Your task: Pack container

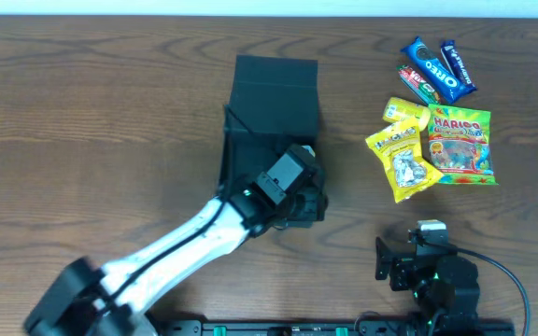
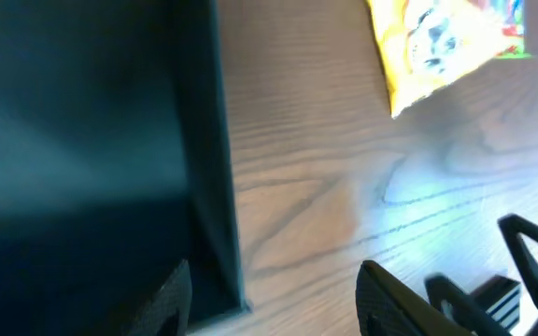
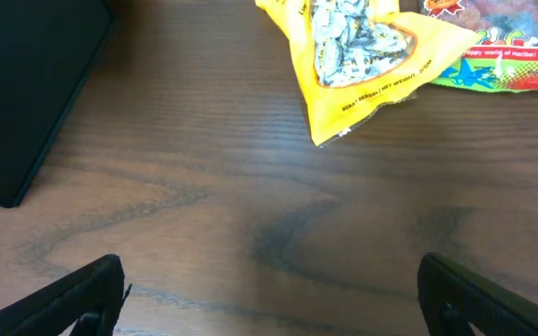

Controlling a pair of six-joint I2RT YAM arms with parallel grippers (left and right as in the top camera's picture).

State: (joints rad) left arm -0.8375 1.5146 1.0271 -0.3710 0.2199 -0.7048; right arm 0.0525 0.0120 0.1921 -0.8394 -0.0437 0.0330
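Matte dark green-black, the container [image 1: 271, 117] sits on the wooden desk [image 1: 92, 121] just toward 12 o'clock from the middle of the overhead view, with its flap lid [image 1: 276, 79] at the 12 o'clock end. We see the left arm reach in from 7 o'clock to the box's 5 o'clock corner. In the left wrist view the left pincer [image 2: 274, 278] is partly open and straddles the container's side wall: one finger [image 2: 171, 303] is on the dark inner side and the other is out over bare wood. We cannot tell whether either finger touches the wall.

The right pincer [image 3: 274, 285] hangs low at 5 o'clock, well apart from the box. Its two fingers are parted, with only bare desk between them.

Off at 2 o'clock lies a cluster of snacks. A yellow packet [image 1: 402, 166] with a clear window is nearest the right arm, and a Haribo bag [image 1: 460, 145] lies touching it at its 3 o'clock side. A smaller yellow packet [image 1: 405, 113] lies just beyond, and the Oreo packets [image 1: 434, 67] are farthest out, toward 12 o'clock
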